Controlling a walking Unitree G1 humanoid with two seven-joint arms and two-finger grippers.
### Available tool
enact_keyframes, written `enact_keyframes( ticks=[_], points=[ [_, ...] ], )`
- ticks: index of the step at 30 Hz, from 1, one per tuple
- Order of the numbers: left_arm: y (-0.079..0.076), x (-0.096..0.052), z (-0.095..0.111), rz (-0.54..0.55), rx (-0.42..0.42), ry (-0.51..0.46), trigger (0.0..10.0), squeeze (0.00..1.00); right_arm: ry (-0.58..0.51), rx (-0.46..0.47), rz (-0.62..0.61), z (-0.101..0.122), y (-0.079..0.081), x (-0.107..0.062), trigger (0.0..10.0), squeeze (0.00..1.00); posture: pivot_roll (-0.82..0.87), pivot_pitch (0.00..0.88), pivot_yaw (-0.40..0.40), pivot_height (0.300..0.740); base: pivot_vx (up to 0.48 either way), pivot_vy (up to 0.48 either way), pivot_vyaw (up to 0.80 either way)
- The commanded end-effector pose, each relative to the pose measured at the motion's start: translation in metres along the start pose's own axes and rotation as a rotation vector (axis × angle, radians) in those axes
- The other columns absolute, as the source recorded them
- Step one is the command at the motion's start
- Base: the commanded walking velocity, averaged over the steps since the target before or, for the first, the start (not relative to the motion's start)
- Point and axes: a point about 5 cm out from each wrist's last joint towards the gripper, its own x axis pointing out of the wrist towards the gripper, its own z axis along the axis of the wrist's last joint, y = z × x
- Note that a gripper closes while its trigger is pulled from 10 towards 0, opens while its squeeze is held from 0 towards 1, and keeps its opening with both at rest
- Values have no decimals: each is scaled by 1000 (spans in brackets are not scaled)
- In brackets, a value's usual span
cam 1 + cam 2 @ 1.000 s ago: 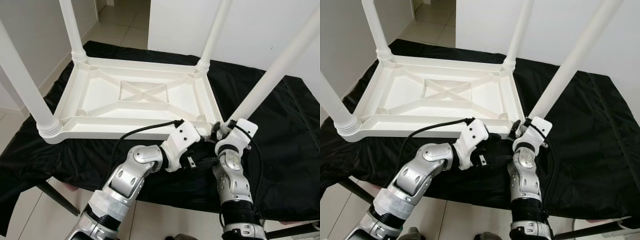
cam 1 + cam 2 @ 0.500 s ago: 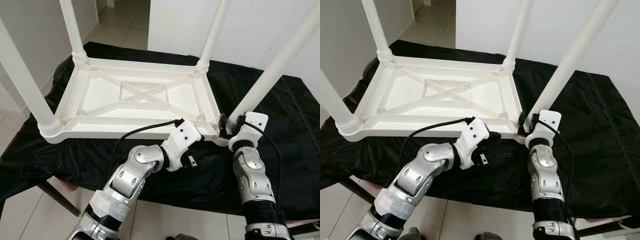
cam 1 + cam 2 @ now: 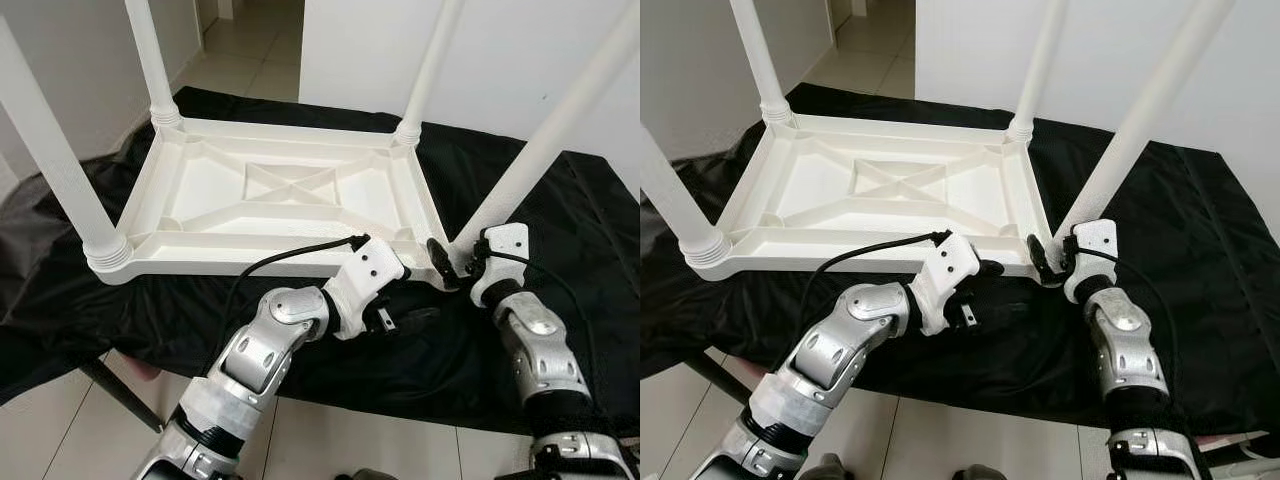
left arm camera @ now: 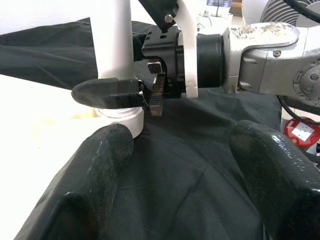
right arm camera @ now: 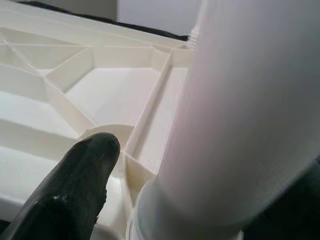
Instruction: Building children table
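Note:
The white children's table [image 3: 250, 268] lies upside down on a black cloth, its legs pointing up. My right gripper [image 3: 452, 258] is at the base of the near right leg [image 3: 540, 150] and points left across it. In the left wrist view one of its black fingers [image 4: 107, 92] lies in front of the leg just above the collar. The other finger is hidden behind the leg, and the gripper stands open around it. My left gripper [image 3: 405, 318] is open and holds nothing. It hovers over the cloth just in front of the table's near rim, facing that same leg.
The black cloth [image 3: 570, 330] covers a low stand with dark legs [image 3: 115, 390]. The near left table leg [image 3: 60, 150] rises close to my left arm. White walls stand behind, and a tiled floor [image 3: 60, 440] runs below and through a doorway at the back.
My right forearm has swung to the right around the near right leg while the gripper stayed at its base. The left arm has held still.

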Motion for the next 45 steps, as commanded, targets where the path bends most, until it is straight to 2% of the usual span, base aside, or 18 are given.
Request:
enact_keyframes(
  ticks=[1,16,17,18,27,28,29,30,37,40,42,45],
  points=[
    [-2,7,-4,17,-8,19,10000,0,11,-20,78,-1,-6,4,10000,0,61,4,-58,740,0,0,0],
    [-3,12,-7,43,-10,33,10000,0,19,-42,153,-1,-9,12,10000,0,60,5,-57,740,0,0,0],
    [-2,12,-7,47,-10,33,10000,0,30,-35,162,-3,-10,13,3765,0,61,5,-60,740,0,0,0],
    [-1,12,-7,51,-10,34,10000,0,41,-30,164,-5,-12,13,0,0,61,6,-60,740,0,0,0],
    [0,13,-6,56,-10,30,10000,0,71,6,166,-14,-15,11,0,0,58,8,-61,740,0,0,0],
    [0,13,-6,55,-10,29,10000,0,83,19,157,-18,-16,10,3529,0,59,8,-62,740,0,0,0],
    [0,13,-6,55,-10,29,10000,0,83,19,157,-18,-16,10,3529,0,59,8,-62,740,0,0,0],
    [0,12,-6,55,-11,29,10000,0,94,16,143,-20,-16,9,10000,0,58,8,-61,740,0,0,0],
    [1,12,-5,54,-10,28,10000,0,128,56,102,-28,-17,9,10000,0,56,7,-57,740,0,0,0],
    [2,12,-4,52,-6,25,10000,0,156,141,66,-32,-18,11,10000,0,56,5,-57,740,0,0,0],
    [2,12,-4,51,-6,25,10000,0,153,166,58,-32,-18,11,10000,0,57,5,-58,740,0,0,0],
    [2,12,-4,51,-5,24,10000,0,155,163,55,-33,-18,12,10000,0,56,4,-59,740,0,0,0]
  ],
)
